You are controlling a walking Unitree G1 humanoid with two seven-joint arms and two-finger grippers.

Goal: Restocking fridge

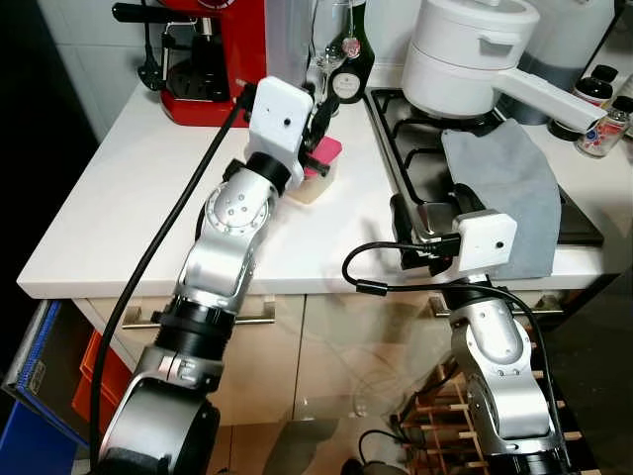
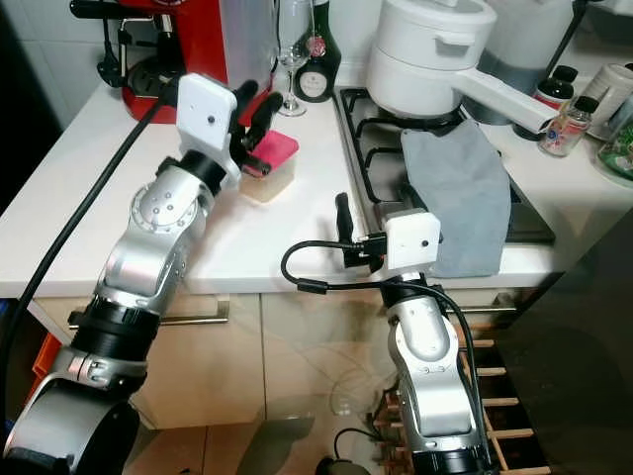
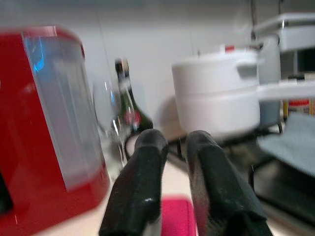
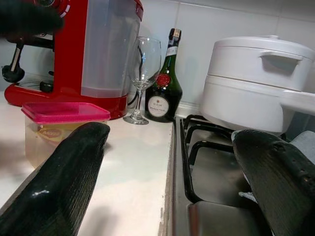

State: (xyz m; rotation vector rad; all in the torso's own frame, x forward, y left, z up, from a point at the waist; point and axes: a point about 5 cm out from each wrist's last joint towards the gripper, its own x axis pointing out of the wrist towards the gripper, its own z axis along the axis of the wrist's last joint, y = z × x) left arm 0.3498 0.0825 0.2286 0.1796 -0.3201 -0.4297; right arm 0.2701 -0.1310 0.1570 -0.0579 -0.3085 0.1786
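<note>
Blurred left wrist view; box [image 1: 318, 174] half-hidden
</note>
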